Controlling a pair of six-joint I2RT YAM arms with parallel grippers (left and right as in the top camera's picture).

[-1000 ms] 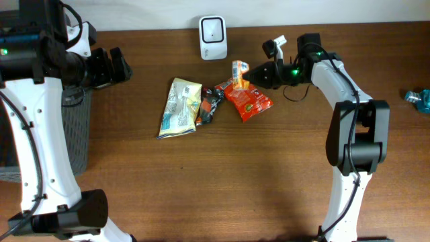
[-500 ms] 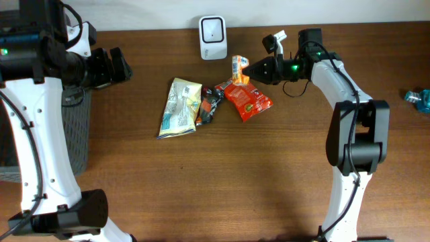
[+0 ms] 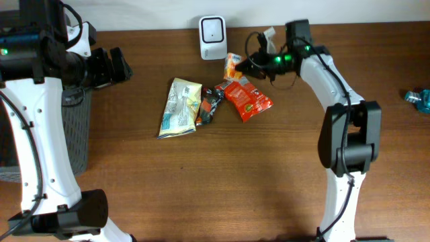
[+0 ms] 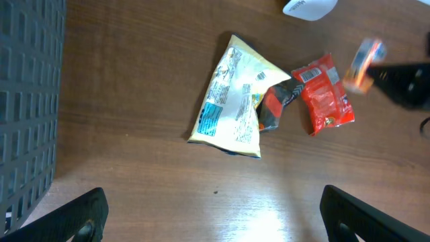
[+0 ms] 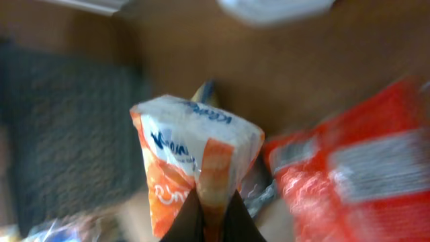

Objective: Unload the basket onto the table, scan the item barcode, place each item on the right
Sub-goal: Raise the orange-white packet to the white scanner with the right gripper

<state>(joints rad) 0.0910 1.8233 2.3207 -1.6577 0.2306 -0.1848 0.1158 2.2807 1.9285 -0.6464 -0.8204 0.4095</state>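
At the far left the left gripper [image 3: 113,65] hangs with its jaws spread wide and nothing between them, next to the grey basket [image 3: 74,128]. It looks parked there to stay out of the way.

Ahead of it on the table [image 3: 201,188], well apart from its tips, lie a pale yellow packet [image 3: 179,107] and a dark wrapper [image 3: 209,104] that touches the packet's right edge. These look like items waiting their turn.

Further right, the right gripper [image 3: 244,66] is clamped on the lower edge of an orange-and-white sachet [image 3: 232,65]. The right wrist view shows the sachet [image 5: 191,168] pinched at its seam, so that most of its printed face stands free of the fingers [image 5: 180,225]. The sachet sticks out beyond the tips toward the white scanner [image 3: 212,28], which stands just beyond and to one side. That placement probably serves to present the barcode, though no barcode can be made out in the blur.

A red packet [image 3: 248,99] lies directly beneath the closed jaws. Far to the right, a bluish object [image 3: 416,96] sits at the table's edge.

Counted:
- grippers: two
- scanner: one
- basket: one
- packets: four, one held and three lying
- bluish object: one
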